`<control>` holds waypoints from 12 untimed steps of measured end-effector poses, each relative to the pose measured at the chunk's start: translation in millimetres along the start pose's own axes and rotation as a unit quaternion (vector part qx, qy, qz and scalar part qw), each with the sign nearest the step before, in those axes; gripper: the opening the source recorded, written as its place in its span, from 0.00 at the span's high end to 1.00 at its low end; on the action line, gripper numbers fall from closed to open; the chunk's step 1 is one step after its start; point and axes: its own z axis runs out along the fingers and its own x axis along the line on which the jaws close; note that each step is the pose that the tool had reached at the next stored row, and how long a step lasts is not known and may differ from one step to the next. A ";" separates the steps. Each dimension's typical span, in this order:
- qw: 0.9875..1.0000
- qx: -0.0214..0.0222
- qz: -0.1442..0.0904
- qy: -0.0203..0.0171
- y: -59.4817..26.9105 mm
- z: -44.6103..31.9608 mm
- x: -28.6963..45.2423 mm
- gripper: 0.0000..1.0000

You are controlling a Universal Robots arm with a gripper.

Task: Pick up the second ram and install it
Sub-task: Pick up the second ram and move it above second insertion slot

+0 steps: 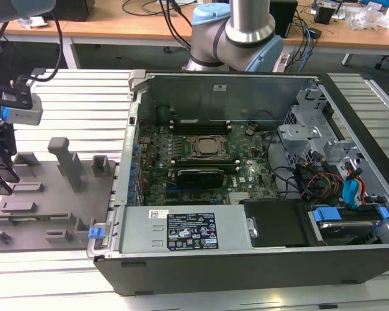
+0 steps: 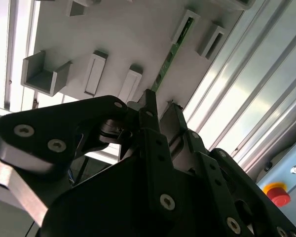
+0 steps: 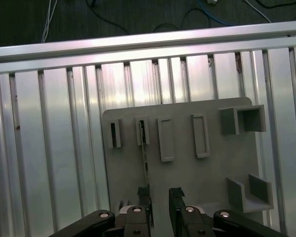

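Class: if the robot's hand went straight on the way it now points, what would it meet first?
Probably the second ram, standing on edge in the grey tray. The open hand points at that strip, though depth is unclear.

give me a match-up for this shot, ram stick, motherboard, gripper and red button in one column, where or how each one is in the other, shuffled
Things:
1. second ram
2. motherboard
3. gripper
4. red button

Place or state:
a. inside the open computer case
b. sitting on a yellow base
c. standing on edge on the grey tray
d. over the tray, fingers apart

Pairs: 1-c, 2-a, 3-d, 4-b
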 end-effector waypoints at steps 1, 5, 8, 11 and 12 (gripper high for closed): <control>1.000 0.000 0.000 0.000 0.0 1.0 0.1 0.70; 1.000 0.000 0.000 0.000 -0.1 4.7 0.4 0.70; 1.000 0.000 0.000 0.000 -0.2 7.7 0.7 0.70; 1.000 0.000 0.000 0.000 -0.3 10.6 0.9 0.70; 1.000 0.000 0.000 0.000 -0.3 11.9 1.0 0.70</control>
